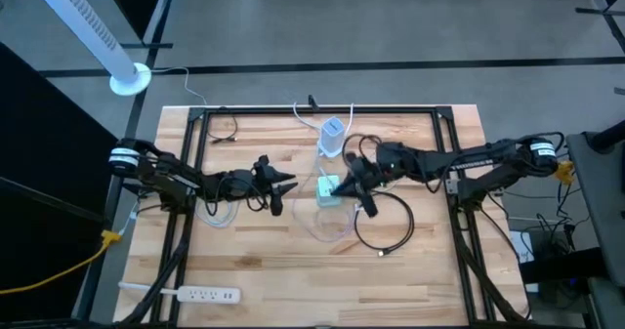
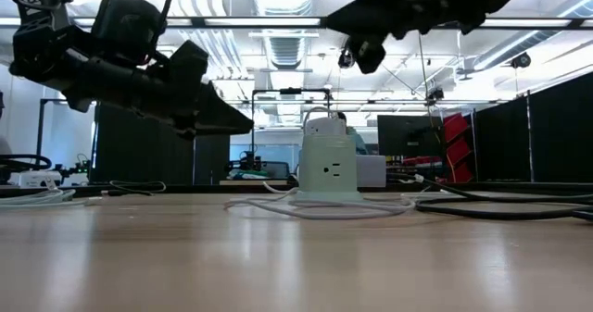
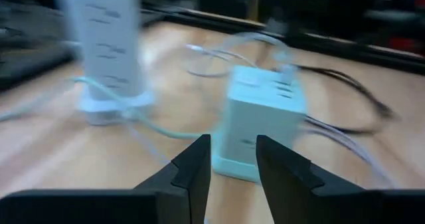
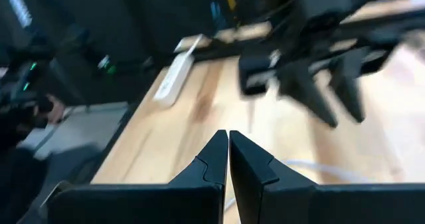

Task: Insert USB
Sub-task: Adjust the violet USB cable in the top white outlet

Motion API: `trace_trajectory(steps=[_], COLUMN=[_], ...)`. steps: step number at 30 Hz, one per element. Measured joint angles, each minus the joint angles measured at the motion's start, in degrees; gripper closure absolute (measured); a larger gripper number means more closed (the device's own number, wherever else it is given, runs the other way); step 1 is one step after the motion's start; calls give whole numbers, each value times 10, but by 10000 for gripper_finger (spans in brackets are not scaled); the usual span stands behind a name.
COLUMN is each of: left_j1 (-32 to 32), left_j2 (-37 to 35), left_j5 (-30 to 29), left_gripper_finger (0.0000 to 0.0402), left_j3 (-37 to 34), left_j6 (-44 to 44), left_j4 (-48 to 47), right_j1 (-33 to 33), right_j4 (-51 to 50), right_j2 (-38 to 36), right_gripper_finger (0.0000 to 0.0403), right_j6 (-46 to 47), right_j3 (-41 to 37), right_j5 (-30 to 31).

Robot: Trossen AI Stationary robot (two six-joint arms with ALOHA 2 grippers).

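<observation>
A mint-green charging cube point(image 1: 329, 189) stands on the wooden table near its middle and shows in the left wrist view point(image 3: 262, 121) and the low view point(image 2: 331, 164). A white tower socket point(image 1: 332, 137) stands just beyond it. My left gripper point(image 1: 291, 185) is open and empty, above the table to the cube's left, with its fingers point(image 3: 196, 167) pointing at the cube. My right gripper point(image 1: 350, 185) hovers over the cube's right side. Its fingers point(image 4: 219, 157) are shut with nothing seen between them. A USB plug shows at the end of a black cable.
A black cable loop point(image 1: 386, 222) lies right of and nearer than the cube. Thin pale cables point(image 1: 332, 226) run around the cube and the tower. A white power strip point(image 1: 195, 293) lies at the near left corner. Black frame rails point(image 1: 322, 111) border the table.
</observation>
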Motion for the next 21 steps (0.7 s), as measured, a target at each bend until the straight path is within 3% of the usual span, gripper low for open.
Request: trace_trajectory(steps=[3, 5, 12, 21], left_j1=[-4, -13, -52, -55], left_j2=[0, 3, 74, 159], left_j5=[109, 130, 97, 45], left_gripper_finger=[298, 298, 299, 300], left_j3=[0, 3, 55, 165], left_j6=[-11, -24, -28, -39], left_j4=[4, -6, -22, -266], right_j1=[21, 31, 47, 52], right_j4=[-24, -33, -32, -33], right_j2=[0, 0, 0, 0], right_gripper_finger=[403, 403, 403, 403], right_j6=[-3, -3, 7, 5], right_j3=[0, 0, 0, 0], right_j5=[14, 36, 85, 92])
